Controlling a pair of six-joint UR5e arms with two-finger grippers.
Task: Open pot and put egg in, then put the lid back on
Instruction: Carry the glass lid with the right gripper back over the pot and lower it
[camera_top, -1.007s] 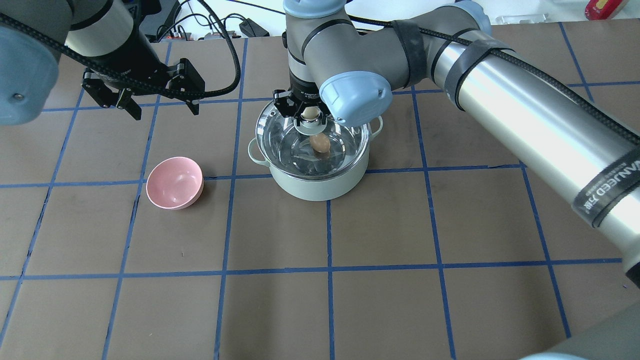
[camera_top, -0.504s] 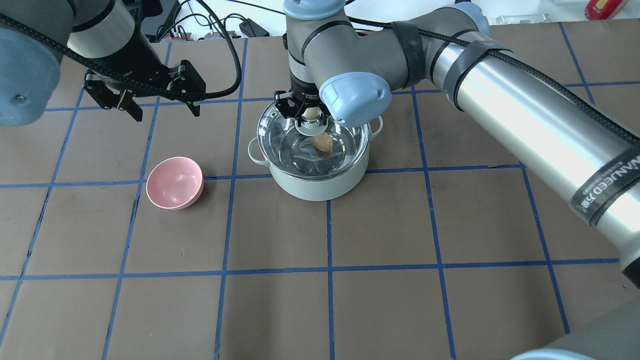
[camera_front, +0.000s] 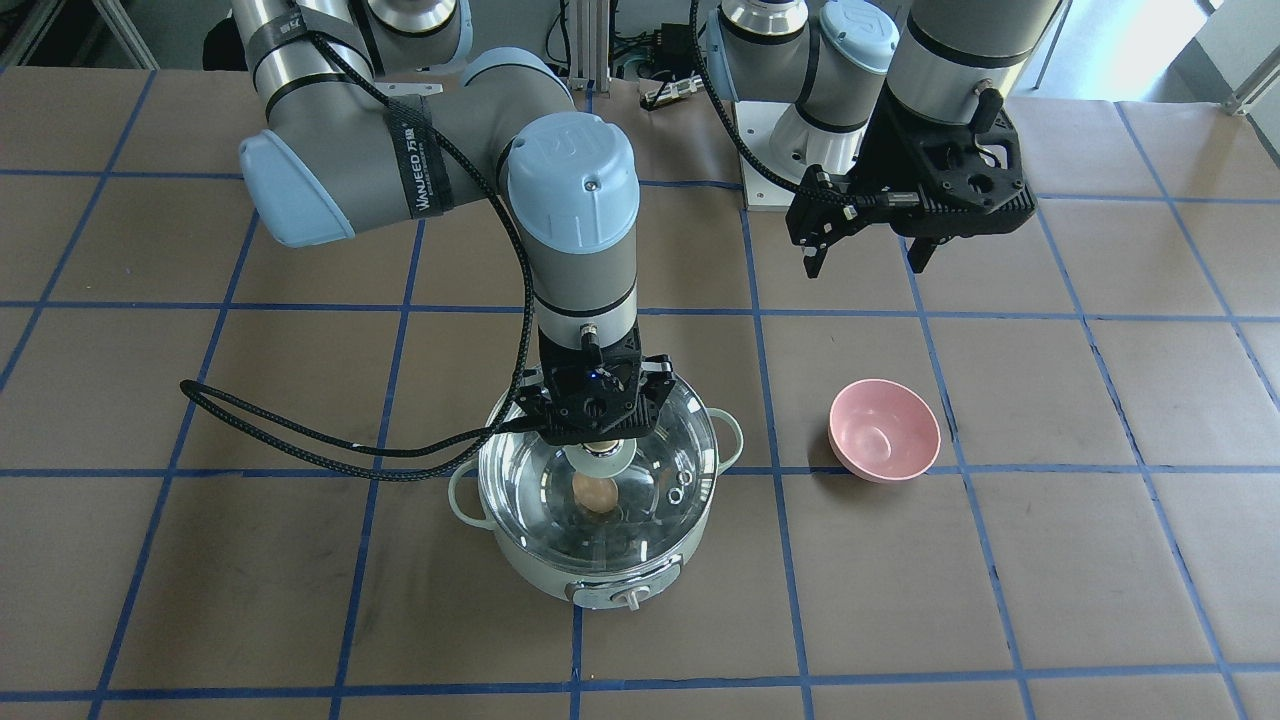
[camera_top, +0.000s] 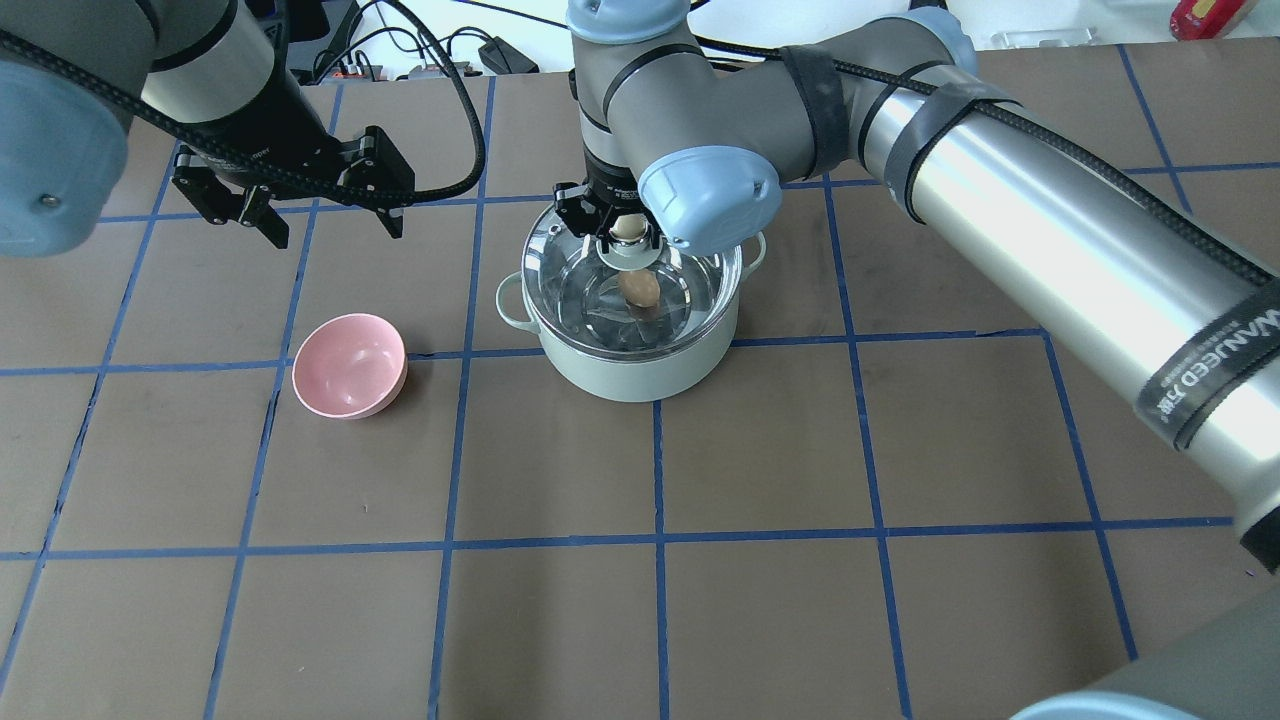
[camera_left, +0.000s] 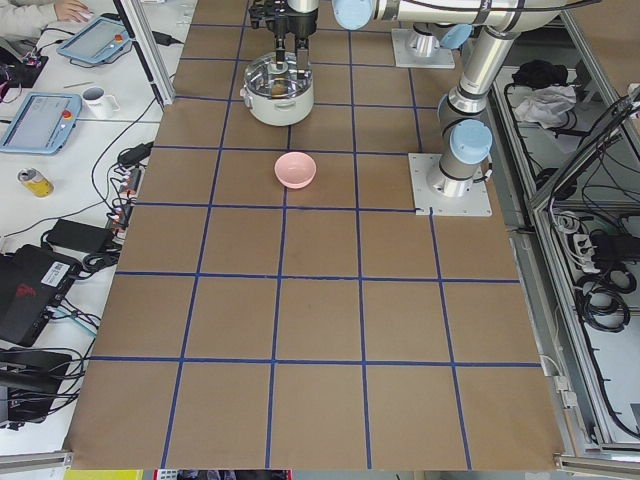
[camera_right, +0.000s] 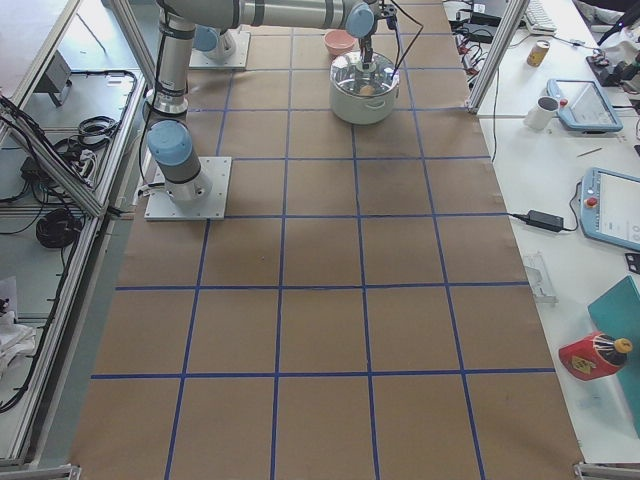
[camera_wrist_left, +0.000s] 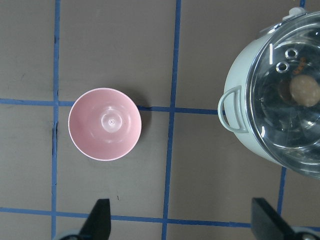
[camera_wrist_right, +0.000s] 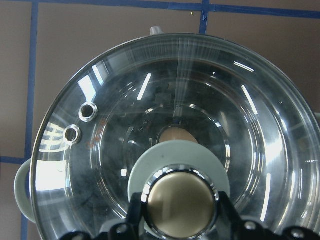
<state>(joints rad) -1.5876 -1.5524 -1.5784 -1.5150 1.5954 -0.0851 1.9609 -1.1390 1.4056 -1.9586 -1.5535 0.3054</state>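
Observation:
The mint-green pot (camera_top: 640, 375) stands at the table's back centre, its control knob showing in the front-facing view (camera_front: 628, 598). The brown egg (camera_top: 640, 290) lies on the steel bottom, seen through the glass. My right gripper (camera_top: 627, 232) is shut on the beige knob of the glass lid (camera_top: 690, 290). The lid lies over the pot's mouth at rim height; I cannot tell whether it rests fully on the rim. The right wrist view shows the knob (camera_wrist_right: 179, 202) between the fingers and the egg (camera_wrist_right: 175, 135) below. My left gripper (camera_top: 333, 230) is open and empty, in the air left of the pot.
A pink bowl (camera_top: 350, 365) stands empty on the table left of the pot, below the left gripper; it also shows in the left wrist view (camera_wrist_left: 105, 124). The right arm reaches across the table's right half. Blue tape lines grid the brown table (camera_top: 760, 450).
The right gripper has moved the lid slightly to the right and down, so it now sits centred over the pot's mouth. The left gripper has barely moved.

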